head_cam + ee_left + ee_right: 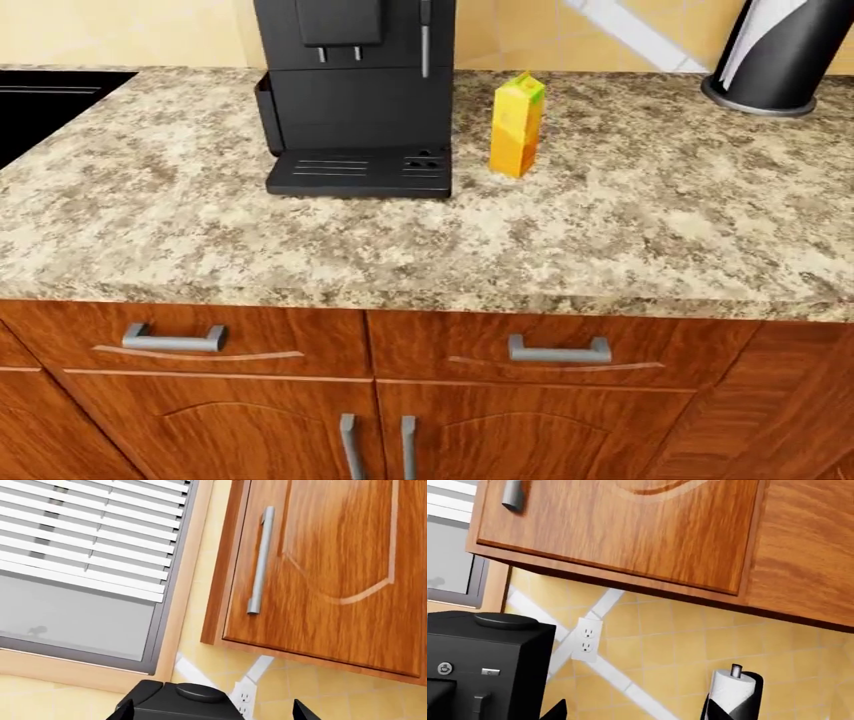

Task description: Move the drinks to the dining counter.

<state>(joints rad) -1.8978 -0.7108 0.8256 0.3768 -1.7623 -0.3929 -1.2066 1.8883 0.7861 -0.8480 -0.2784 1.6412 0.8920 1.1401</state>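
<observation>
One of the drinks, a yellow-orange gable-top juice carton (pixel 517 125), stands upright on the granite counter with drawers (pixel 601 250), just right of the black coffee machine (pixel 354 90). Neither arm shows in the head view. My left gripper (pixel 213 714) is open, held high and facing the coffee machine's top (pixel 187 702) and the wall. Only the two dark fingertips (pixel 125 712) show. My right gripper (pixel 634 711) is open too, with nothing between its fingertips (pixel 557 711), facing the tiled wall. The dining counter is out of view.
A paper towel roll on a black holder (pixel 781 50) stands at the counter's back right, and a black sink (pixel 47 100) lies at the left. Upper wood cabinets (pixel 320 570), a window with blinds (pixel 87 535) and a wall outlet (pixel 586 639) are ahead of the grippers.
</observation>
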